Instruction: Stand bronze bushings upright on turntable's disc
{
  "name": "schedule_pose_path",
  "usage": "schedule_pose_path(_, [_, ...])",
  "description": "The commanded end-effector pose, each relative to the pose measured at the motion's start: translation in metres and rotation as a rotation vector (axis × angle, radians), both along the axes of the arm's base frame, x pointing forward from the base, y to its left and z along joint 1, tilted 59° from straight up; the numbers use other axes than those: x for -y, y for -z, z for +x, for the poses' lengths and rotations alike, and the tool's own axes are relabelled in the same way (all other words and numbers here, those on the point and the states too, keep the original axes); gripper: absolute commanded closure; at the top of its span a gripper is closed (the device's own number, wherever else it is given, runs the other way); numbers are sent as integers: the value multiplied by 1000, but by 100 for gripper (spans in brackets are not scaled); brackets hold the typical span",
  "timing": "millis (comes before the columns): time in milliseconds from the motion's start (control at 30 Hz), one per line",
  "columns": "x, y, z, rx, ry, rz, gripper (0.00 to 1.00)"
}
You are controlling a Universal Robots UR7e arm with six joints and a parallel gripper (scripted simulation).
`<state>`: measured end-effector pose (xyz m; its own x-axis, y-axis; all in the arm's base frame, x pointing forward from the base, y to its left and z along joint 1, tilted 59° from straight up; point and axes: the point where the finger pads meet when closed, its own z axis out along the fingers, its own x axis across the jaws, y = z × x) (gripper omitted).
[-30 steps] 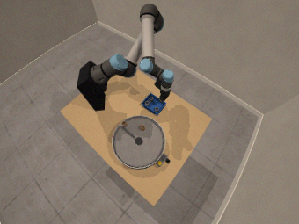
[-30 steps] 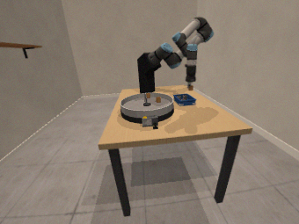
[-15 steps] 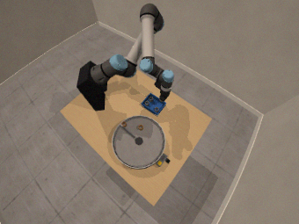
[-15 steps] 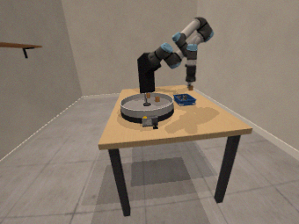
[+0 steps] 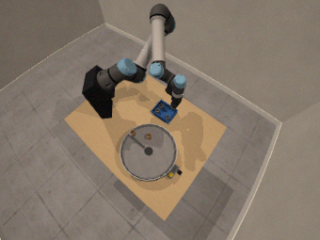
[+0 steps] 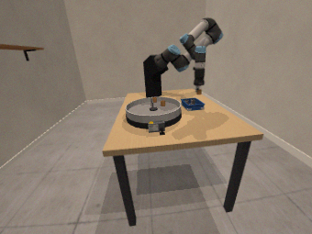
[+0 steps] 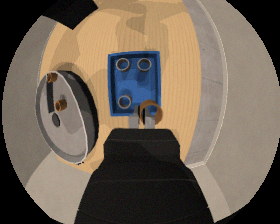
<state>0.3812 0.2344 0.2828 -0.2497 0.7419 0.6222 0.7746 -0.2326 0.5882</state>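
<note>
My gripper (image 5: 175,105) hangs above the blue crate (image 5: 165,111) and is shut on a bronze bushing (image 7: 150,112), held clear of the crate's near right corner. It also shows in the side view (image 6: 198,91), well above the table. Three steel bushings (image 7: 124,63) lie in the crate (image 7: 133,85). The turntable (image 5: 148,152) sits to the crate's front left, with a dark hub (image 5: 148,151) at its middle. Two bronze bushings (image 5: 133,135) (image 5: 148,136) stand on its disc near the far rim.
The arm's black pedestal (image 5: 98,92) stands at the middle of the table's back edge. A small control box (image 5: 175,171) with a yellow button sits against the turntable's front rim. The table's right edge runs close beside the crate (image 6: 193,103).
</note>
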Motion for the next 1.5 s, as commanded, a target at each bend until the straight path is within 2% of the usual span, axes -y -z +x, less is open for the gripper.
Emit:
schedule_pose_path(0, [0,0,0,1,0,0,100])
schedule_pose_path(467, [4,3,1,1,0,0,100])
schedule_pose_path(967, [18,15,5,1,0,0,100])
schedule_pose_path(1467, [50,44,15,1,0,0,100])
